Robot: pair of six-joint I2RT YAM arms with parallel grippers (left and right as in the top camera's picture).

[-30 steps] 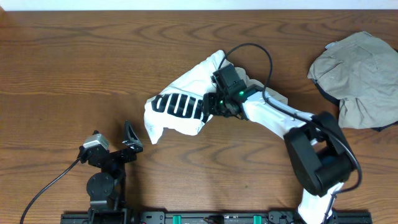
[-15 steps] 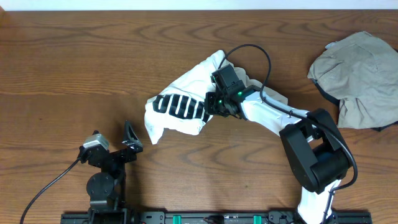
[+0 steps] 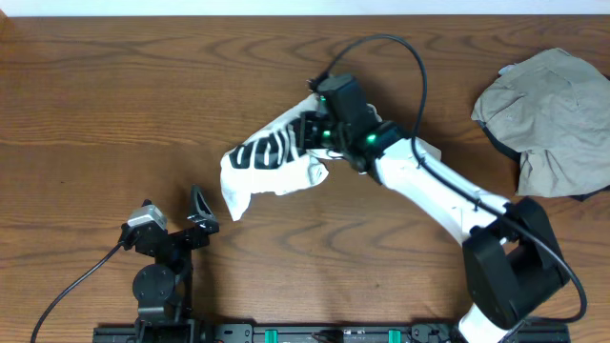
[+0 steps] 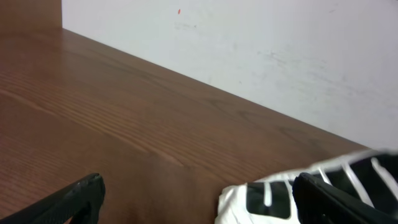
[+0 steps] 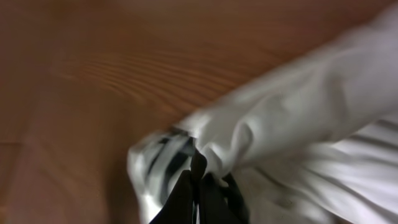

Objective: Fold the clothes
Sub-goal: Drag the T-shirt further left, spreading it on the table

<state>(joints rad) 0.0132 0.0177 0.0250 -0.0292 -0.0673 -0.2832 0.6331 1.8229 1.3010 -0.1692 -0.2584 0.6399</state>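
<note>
Garments on the wooden table (image 3: 95,95) number three, in two separate places. One is a white T-shirt (image 3: 262,167) with black block lettering, bunched in a crumpled heap around the middle of the table, somewhat nearer the far edge than the near one. The other two lie together at the far right corner: a grey-beige shirt (image 3: 548,114) heaped on top, and a dark garment (image 3: 583,195) of which only narrow slivers show along the shirt's lower and left borders. That pair is well apart from the T-shirt.

Two arms are at the table. The right arm reaches from the near right edge diagonally to the T-shirt, and the right gripper (image 3: 310,133) is raised well above the table, lifting part of the shirt. In the right wrist view its black fingers (image 5: 186,193) are pressed together with a fold of white cloth pinched between them, the lettered part hanging just left of the tips and a broad white fold running off to the upper right. The picture is blurred, so no finer detail of the grip can be told.

The left arm stays by the near edge on the left side. The left gripper (image 3: 172,211) has its two fingers spread wide with nothing between them, over bare wood. Its wrist view shows the lettered end of the T-shirt (image 4: 273,196) ahead, near the right fingertip (image 4: 336,199).
</note>
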